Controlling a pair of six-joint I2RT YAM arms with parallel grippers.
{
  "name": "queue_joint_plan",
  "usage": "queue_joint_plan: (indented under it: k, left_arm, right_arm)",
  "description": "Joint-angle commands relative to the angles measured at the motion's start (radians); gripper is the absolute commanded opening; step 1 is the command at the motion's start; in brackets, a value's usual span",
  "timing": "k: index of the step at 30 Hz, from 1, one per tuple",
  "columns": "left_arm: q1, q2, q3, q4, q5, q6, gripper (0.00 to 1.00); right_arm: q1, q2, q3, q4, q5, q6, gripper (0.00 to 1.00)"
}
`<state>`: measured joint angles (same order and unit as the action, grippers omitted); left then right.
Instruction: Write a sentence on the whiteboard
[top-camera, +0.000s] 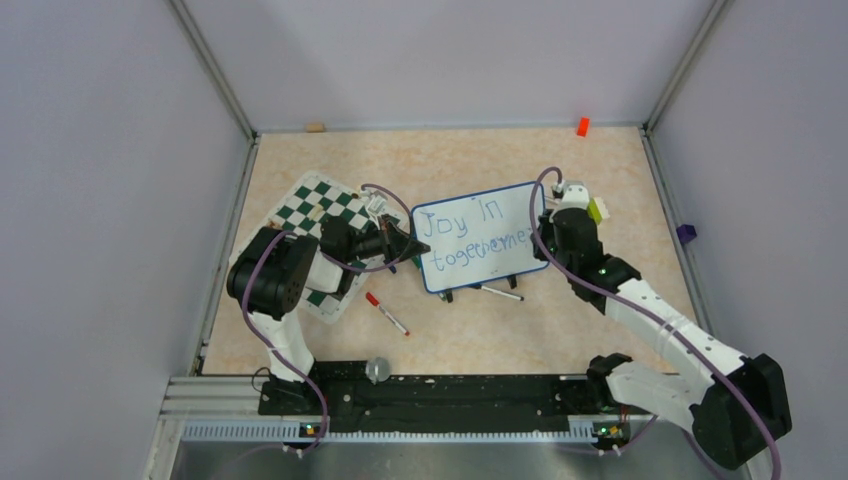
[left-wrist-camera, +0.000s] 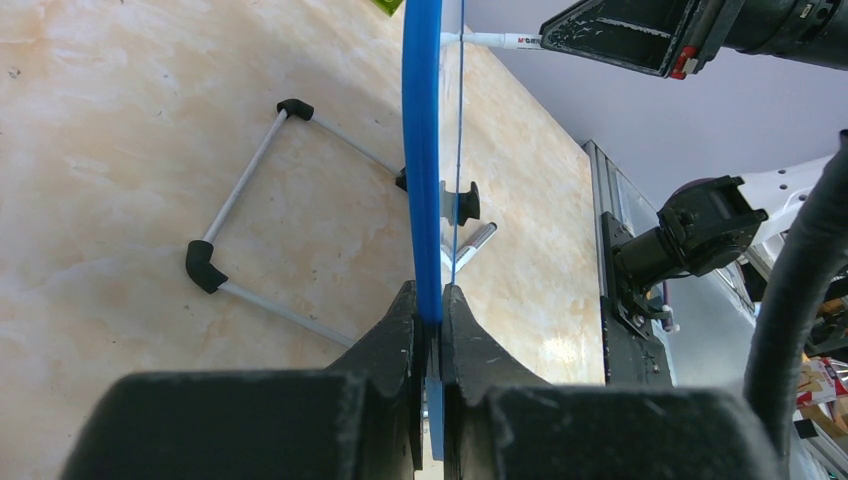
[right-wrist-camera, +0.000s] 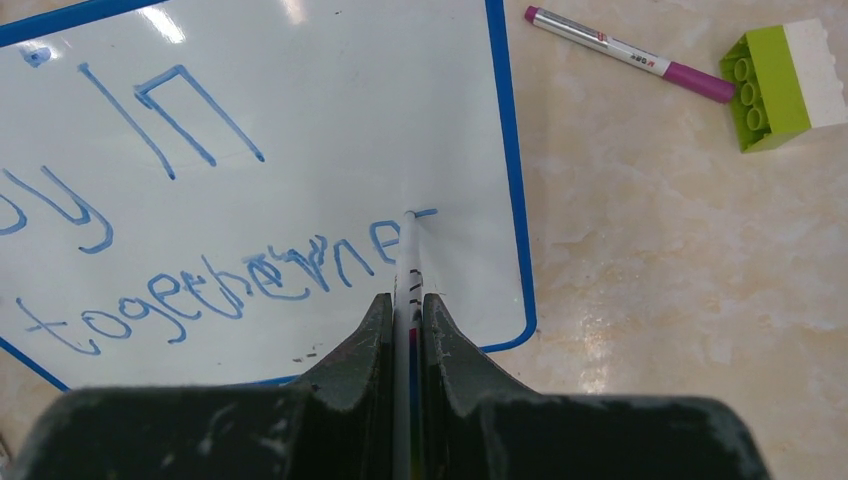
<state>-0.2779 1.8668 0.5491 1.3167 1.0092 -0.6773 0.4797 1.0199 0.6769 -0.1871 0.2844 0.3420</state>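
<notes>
On marbled tabletop (top-camera: 450, 335), left hand (left-wrist-camera: 431, 302) clamps glossy blue-rimmed whiteboard (right-wrist-camera: 340, 100); right hand (right-wrist-camera: 408, 305) grips slim marker (right-wrist-camera: 408, 250).

- The whiteboard (right-wrist-camera: 330, 100) runs off the right wrist view's left edge, cutting off the start of the sentence (right-wrist-camera: 200, 285)
- Much of the marker (right-wrist-camera: 408, 240) is visible beyond the fingers of the right gripper (right-wrist-camera: 407, 300)

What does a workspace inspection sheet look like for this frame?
Surface: beige marbled table.
Job's things: whiteboard propped on its stand; sentence in blue reads "Joy in togetherne", unfinished.
Clutter: chess mat, red-capped marker, purple-capped marker, green-white brick, orange block.
Grippers: left gripper shut on whiteboard's edge; right gripper shut on white-barrelled marker, tip on board.
Cables: purple cables loop along both arms.
Surroundings: plain grey walls.
</notes>
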Motion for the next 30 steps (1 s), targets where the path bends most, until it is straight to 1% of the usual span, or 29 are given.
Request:
queue_joint_plan:
  k: [1, 7, 15, 22, 30]
  left_arm:
    - [-0.011, 0.018, -0.025, -0.109, 0.064, 0.115, 0.00]
    - [-0.012, 0.018, -0.026, -0.111, 0.063, 0.115, 0.00]
    - [-0.012, 0.018, -0.026, -0.111, 0.063, 0.116, 0.00]
    - [-0.012, 0.019, -0.026, -0.112, 0.062, 0.118, 0.00]
    - [-0.012, 0.018, -0.026, -0.112, 0.062, 0.116, 0.00]
  right_arm:
    - [-0.010, -0.025, -0.007, 0.020, -0.032, 0.013, 0.00]
    - [-0.010, -0.044, -0.011, -0.028, 0.019, 0.010, 0.00]
    - [-0.010, -0.049, -0.016, -0.040, 0.001, 0.009, 0.00]
    - [-0.010, -0.061, -0.023, -0.049, 0.066, 0.026, 0.00]
    - [-0.010, -0.056, -0.039, -0.057, 0.038, 0.032, 0.00]
